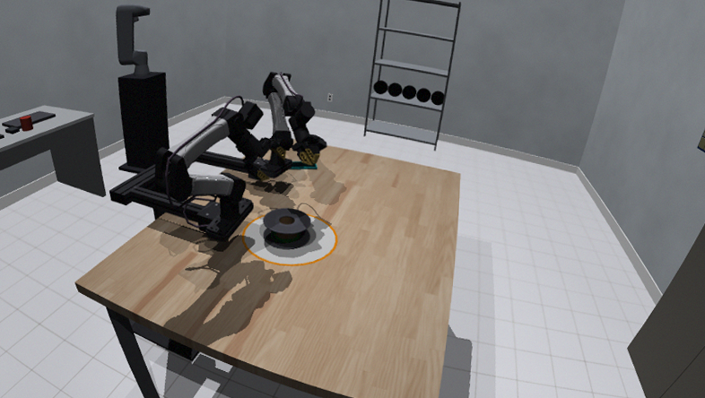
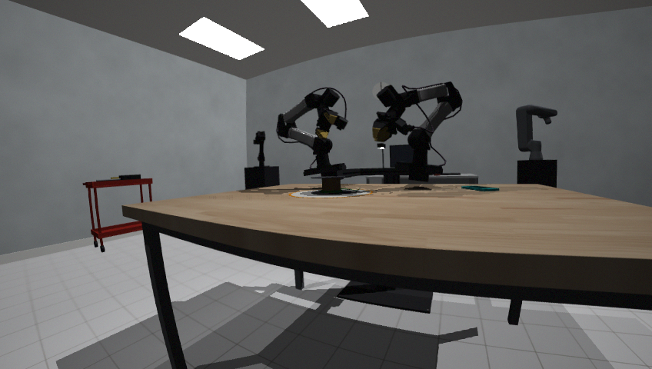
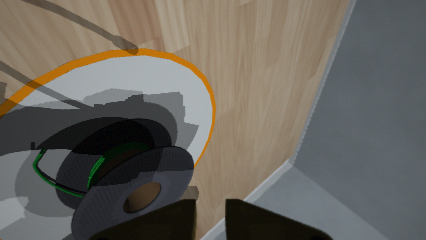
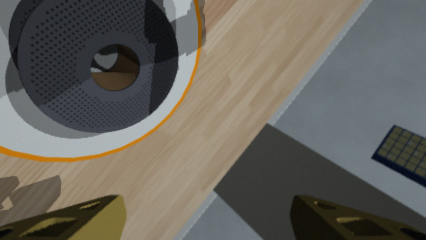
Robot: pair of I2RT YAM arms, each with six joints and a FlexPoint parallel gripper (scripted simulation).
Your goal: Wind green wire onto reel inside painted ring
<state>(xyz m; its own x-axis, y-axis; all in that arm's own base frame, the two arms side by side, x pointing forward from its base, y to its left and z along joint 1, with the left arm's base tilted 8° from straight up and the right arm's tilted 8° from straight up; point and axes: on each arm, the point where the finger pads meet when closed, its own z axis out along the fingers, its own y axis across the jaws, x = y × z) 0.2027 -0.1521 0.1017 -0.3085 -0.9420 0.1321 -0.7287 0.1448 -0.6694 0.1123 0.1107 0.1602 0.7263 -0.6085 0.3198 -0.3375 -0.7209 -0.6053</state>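
Note:
The dark reel [image 1: 275,220] [image 2: 330,185] [image 3: 167,170] [image 4: 50,75] lies flat on the white disc, inside the orange painted ring [image 1: 336,240] [image 3: 215,110] [image 4: 201,40]. The green wire [image 3: 36,162] [image 1: 286,237] shows wound between the flanges, and a short loop sticks out beyond them in the left wrist view. Its hidden side cannot be judged. My left gripper [image 3: 210,209] [image 1: 308,157] [image 2: 380,132] is open by a narrow gap and empty, above the table away from the reel. My right gripper [image 4: 208,205] [image 1: 271,163] [image 2: 325,127] is wide open and empty, also raised clear of the reel.
A flat teal object [image 1: 303,165] [image 2: 480,187] lies on the wooden table [image 1: 395,284], well apart from the reel. The near arm's base stands close beside the ring. A thin grey curved line shows behind the reel in the top view; wire or shadow, I cannot tell.

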